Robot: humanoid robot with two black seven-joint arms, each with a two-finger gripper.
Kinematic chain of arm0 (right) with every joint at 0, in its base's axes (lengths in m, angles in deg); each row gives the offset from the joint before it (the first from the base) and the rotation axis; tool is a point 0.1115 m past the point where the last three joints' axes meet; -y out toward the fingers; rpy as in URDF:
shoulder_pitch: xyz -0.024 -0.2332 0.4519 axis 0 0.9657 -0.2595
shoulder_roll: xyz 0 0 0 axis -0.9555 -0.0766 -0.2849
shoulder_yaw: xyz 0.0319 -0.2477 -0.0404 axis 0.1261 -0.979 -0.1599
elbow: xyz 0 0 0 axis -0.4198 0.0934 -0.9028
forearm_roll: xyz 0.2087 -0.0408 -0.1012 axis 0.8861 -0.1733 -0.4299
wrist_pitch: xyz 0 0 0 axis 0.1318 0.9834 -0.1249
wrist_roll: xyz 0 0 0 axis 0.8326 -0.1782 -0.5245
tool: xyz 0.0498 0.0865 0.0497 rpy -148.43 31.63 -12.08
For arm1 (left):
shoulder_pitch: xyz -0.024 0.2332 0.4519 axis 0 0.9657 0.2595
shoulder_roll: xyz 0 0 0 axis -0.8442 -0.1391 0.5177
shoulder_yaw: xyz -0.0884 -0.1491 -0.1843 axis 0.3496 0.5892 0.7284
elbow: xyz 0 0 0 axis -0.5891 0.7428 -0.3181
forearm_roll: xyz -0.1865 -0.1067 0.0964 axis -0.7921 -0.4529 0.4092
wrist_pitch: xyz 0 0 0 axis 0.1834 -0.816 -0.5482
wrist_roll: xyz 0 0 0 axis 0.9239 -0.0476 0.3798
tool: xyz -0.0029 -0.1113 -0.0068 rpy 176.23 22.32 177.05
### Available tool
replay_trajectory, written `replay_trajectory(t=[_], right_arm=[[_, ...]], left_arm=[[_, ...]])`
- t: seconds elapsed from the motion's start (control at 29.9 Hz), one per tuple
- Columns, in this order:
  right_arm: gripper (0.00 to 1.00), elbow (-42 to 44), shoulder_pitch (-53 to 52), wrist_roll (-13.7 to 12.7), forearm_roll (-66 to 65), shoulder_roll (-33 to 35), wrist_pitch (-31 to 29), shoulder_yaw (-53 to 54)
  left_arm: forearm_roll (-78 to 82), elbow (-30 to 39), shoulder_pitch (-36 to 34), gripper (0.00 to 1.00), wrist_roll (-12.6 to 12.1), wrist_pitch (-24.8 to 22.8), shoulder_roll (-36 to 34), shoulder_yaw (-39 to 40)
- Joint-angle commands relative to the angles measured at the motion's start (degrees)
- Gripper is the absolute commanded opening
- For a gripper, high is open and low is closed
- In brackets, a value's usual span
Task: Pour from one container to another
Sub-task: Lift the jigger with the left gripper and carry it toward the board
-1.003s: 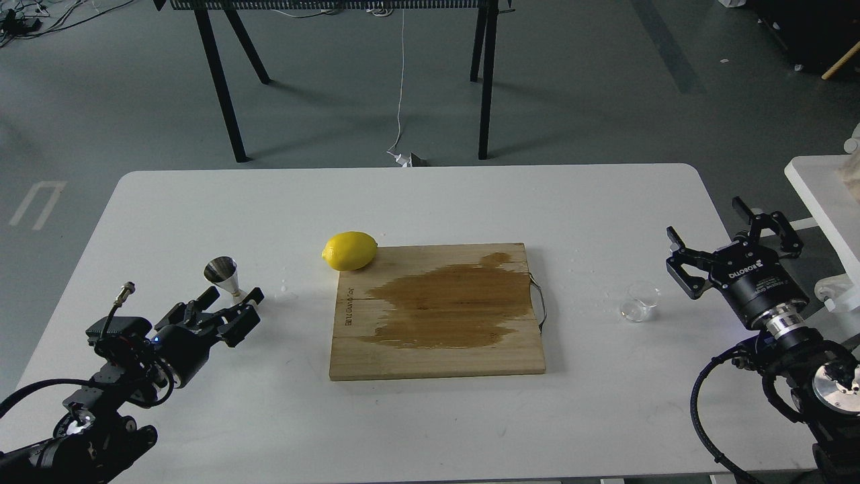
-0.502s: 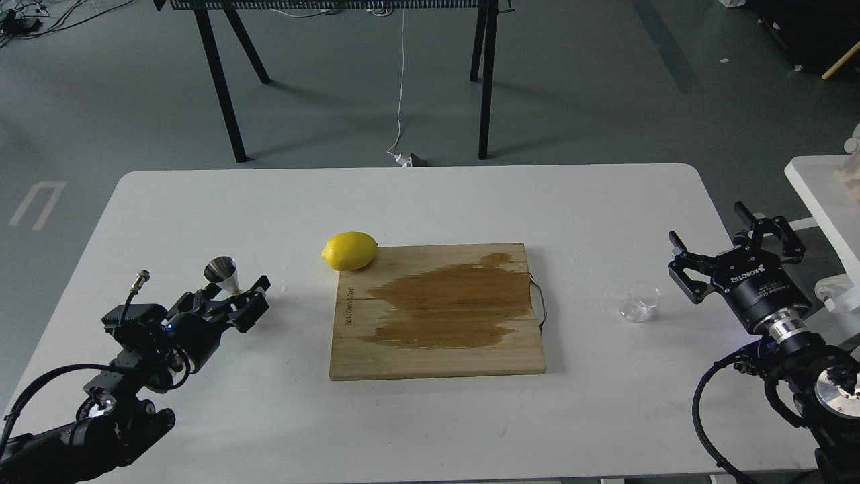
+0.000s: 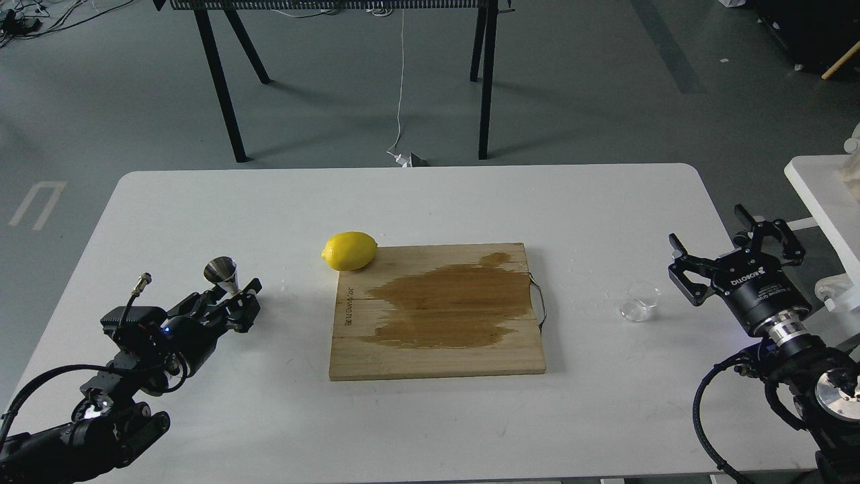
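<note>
The shiny steel jigger [image 3: 221, 271] stands upright on the white table [image 3: 430, 202] at the left, its lower cone partly hidden behind my left gripper [image 3: 230, 296]. That gripper is open and lies low just in front of the jigger, with its fingers on either side of the base. The small clear glass cup [image 3: 639, 300] sits on the table at the right, upright. My right gripper [image 3: 707, 227] is open, a short way to the right of the cup and apart from it, holding nothing.
A wooden cutting board [image 3: 437, 349] with a large dark wet stain lies in the table's middle. A yellow lemon [image 3: 349, 250] rests at its far left corner. A second white surface [image 3: 823, 195] stands close by my right arm.
My left gripper has moved closer to the jigger and settled around its base. The right gripper has shifted slightly down and right. The cup and the jigger have stayed put.
</note>
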Motion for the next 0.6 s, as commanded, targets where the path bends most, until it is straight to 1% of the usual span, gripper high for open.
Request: replay_trajectory(t=[0.0, 0.03, 0.1, 0.2, 0.27, 0.37, 0.57], right_arm=[[0.99, 0.00, 0.04, 0.00, 0.00, -0.01, 0.00, -0.08], [0.99, 0.00, 0.04, 0.00, 0.00, -0.01, 0.00, -0.08], [0.99, 0.09, 0.04, 0.00, 0.00, -0.01, 0.00, -0.08], [0.99, 0.09, 0.22, 0.00, 0.00, -0.10, 0.00, -0.16], [0.99, 0.09, 0.22, 0.00, 0.00, -0.27, 0.00, -0.16], [0.99, 0.18, 0.39, 0.00, -0.09, -0.27, 0.00, -0.25], [0.99, 0.09, 0.75, 0.00, -0.09, -0.27, 0.00, -0.17]], left_arm=[[-0.01, -0.36, 0.00, 0.50, 0.00, 0.00, 0.02, 0.00], [0.08, -0.71, 0.00, 0.47, 0.00, 0.00, 0.02, 0.00], [0.08, -1.24, 0.00, 0.38, 0.00, 0.00, 0.02, -0.09], [0.08, -1.41, 0.00, 0.21, 0.00, 0.00, 0.11, 0.00], [-0.01, -1.76, 0.00, 0.13, 0.00, 0.00, 0.63, 0.00], [0.08, -2.73, -0.09, 0.09, 0.00, 0.00, 0.90, 0.00], [0.17, -2.82, -0.09, 0.08, 0.00, 0.00, 0.81, -0.09]])
